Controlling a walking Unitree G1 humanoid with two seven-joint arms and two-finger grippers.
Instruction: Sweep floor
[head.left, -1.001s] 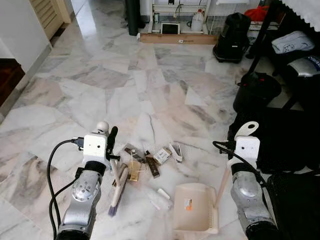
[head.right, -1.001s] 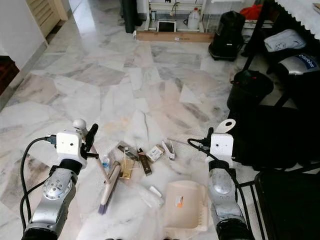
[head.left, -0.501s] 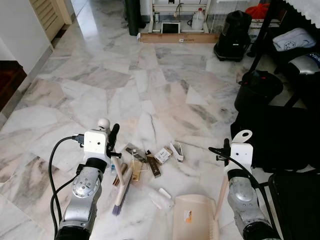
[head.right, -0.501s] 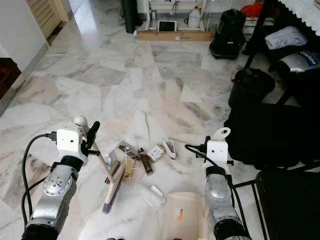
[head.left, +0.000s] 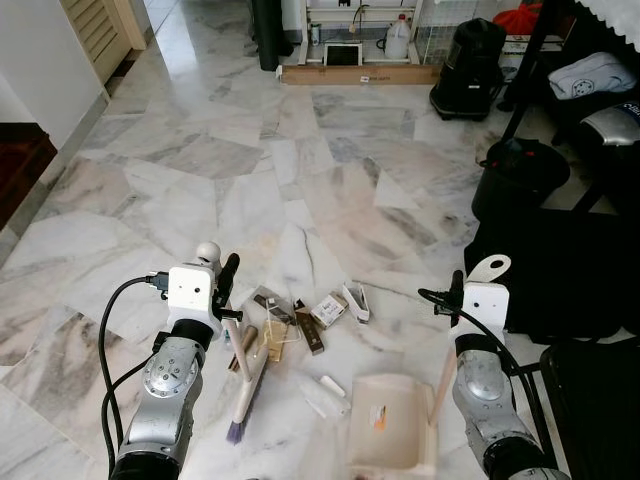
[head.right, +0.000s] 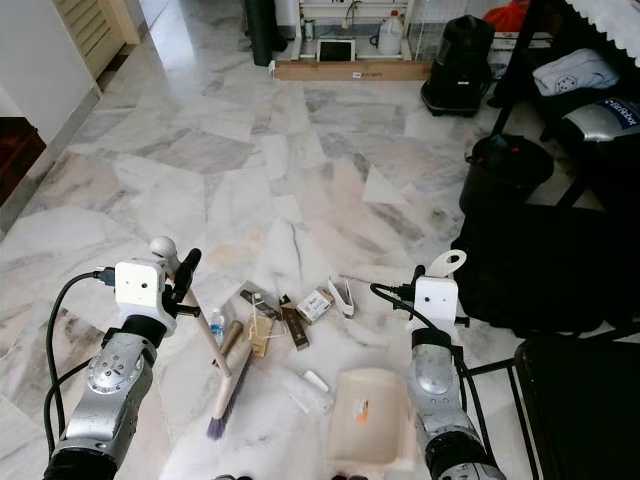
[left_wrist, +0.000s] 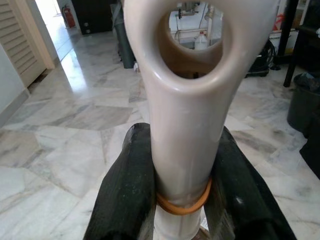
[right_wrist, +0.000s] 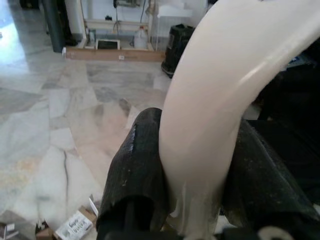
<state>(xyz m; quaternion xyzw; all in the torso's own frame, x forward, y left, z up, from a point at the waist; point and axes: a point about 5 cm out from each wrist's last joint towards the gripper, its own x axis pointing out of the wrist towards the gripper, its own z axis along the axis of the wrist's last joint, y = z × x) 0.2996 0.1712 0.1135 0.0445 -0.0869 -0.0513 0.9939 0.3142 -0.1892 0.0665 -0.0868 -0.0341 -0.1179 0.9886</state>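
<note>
A cream hand broom (head.left: 246, 381) rests its bristles on the marble floor, just left of a pile of litter (head.left: 301, 323): wrappers, small boxes and scraps. My left gripper (head.left: 225, 277) is shut on the broom's handle (left_wrist: 183, 125), whose looped end sticks out past the fingers (left_wrist: 131, 195). A cream dustpan (head.left: 391, 421) sits on the floor to the right of the litter, tipped slightly. Its upright handle (right_wrist: 220, 90) is held in my right gripper (head.left: 459, 290), which is shut on it. Two white scraps (head.left: 324, 392) lie between the broom and the pan.
A black bin (head.left: 519, 170), dark bags and furniture (head.left: 560, 280) crowd the right side. A black vacuum (head.left: 467, 70) and a wooden board (head.left: 355, 75) stand at the far wall. A dark wooden step (head.left: 20, 160) is at the left. Marble floor stretches ahead.
The broom head has slid slightly nearer to me and to the right. The dustpan has shifted and tipped up a little. The camera view has also shifted slightly.
</note>
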